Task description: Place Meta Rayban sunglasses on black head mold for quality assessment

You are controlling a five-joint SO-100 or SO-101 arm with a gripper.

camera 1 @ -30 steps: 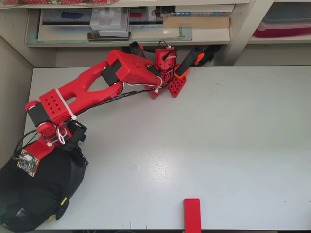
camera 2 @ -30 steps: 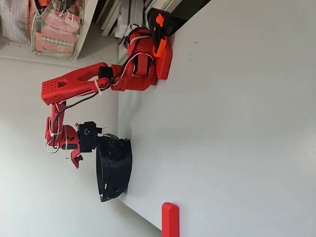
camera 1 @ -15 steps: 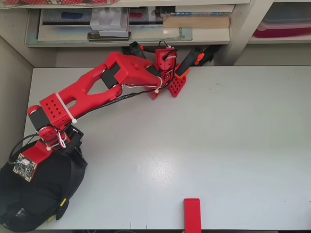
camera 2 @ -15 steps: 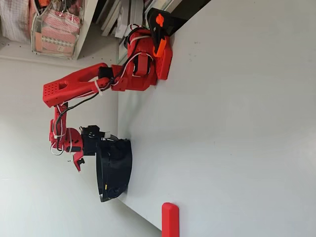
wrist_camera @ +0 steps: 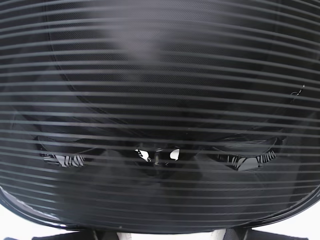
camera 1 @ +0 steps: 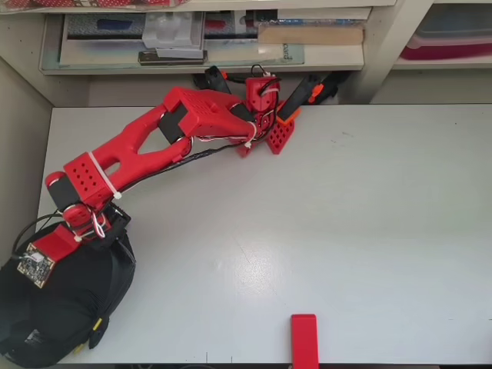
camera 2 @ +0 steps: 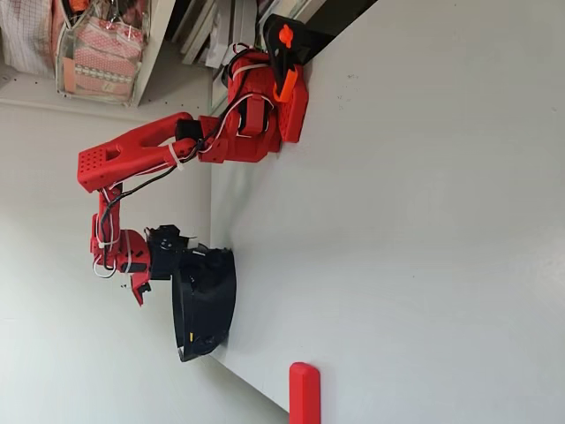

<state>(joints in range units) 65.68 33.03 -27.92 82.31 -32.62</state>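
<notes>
The black head mold (camera 1: 54,307) sits at the table's front left corner in the overhead view and fills the wrist view (wrist_camera: 160,75). The sunglasses (wrist_camera: 157,155) rest against its mesh surface, both dark lenses and the bridge showing through banding. A yellow tag shows on the mold's side. My red gripper (camera 2: 187,259) presses against the top of the mold (camera 2: 207,305) in the fixed view. From overhead its fingers are hidden under the wrist (camera 1: 73,231). Whether the jaws hold the glasses is hidden.
A red block (camera 1: 304,338) lies at the table's front edge, also visible in the fixed view (camera 2: 305,393). The arm's base (camera 1: 265,115) is clamped at the back edge, below shelves of clutter. The mold overhangs the table's left corner beside a wall.
The wrist has swung left and down over the head mold during the last second. In the fixed view the gripper has closed in on the mold's top.
</notes>
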